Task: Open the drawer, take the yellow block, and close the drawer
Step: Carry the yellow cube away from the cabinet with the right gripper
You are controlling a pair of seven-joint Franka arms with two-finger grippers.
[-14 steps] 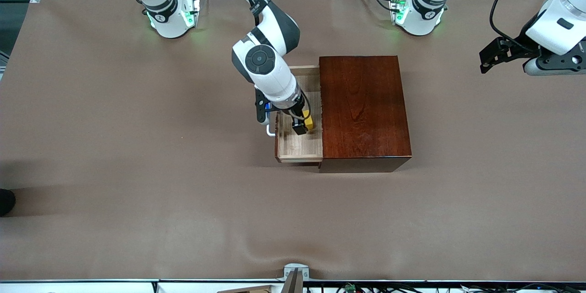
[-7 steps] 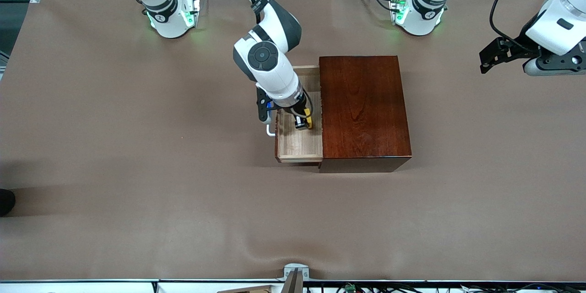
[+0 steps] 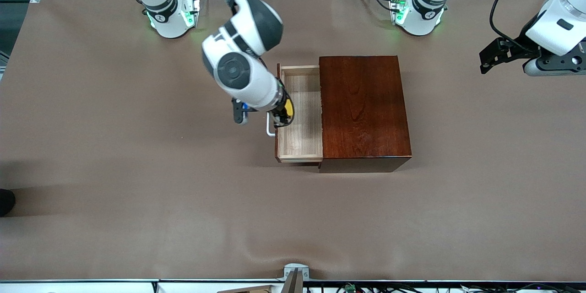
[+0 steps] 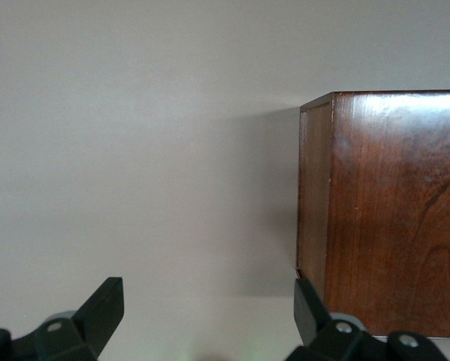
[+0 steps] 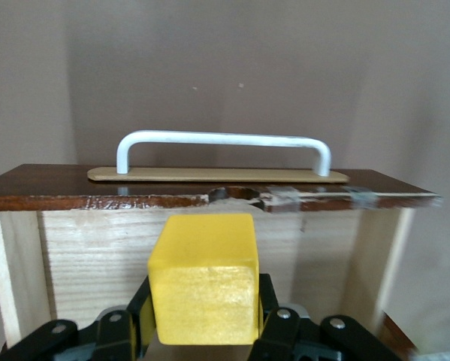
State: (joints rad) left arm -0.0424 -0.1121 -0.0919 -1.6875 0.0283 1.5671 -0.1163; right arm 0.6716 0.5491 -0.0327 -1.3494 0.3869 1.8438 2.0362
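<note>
A: So, where's the yellow block [image 5: 203, 277] right now?

B: Clamped between the fingers of the right gripper [image 3: 283, 118], up in the air over the open drawer [image 3: 300, 139], close to its front panel and the white handle [image 3: 269, 129].

A: And the drawer?

B: Pulled out of the wooden box [image 3: 364, 112] toward the right arm's end of the table. The tray looks empty.

A: What does the next move turn on?

B: I'd say the handle. In the right wrist view it lies just past the block, its long bar running side to side, along the line from one finger to the other. The block has to clear that front edge; then the drawer is pushed back along its slide toward the box.

A: The left gripper [image 4: 209, 331]?

B: Waiting, fingers spread apart, holding nothing, by the box's back end. The right arm is much nearer the handle.
</note>
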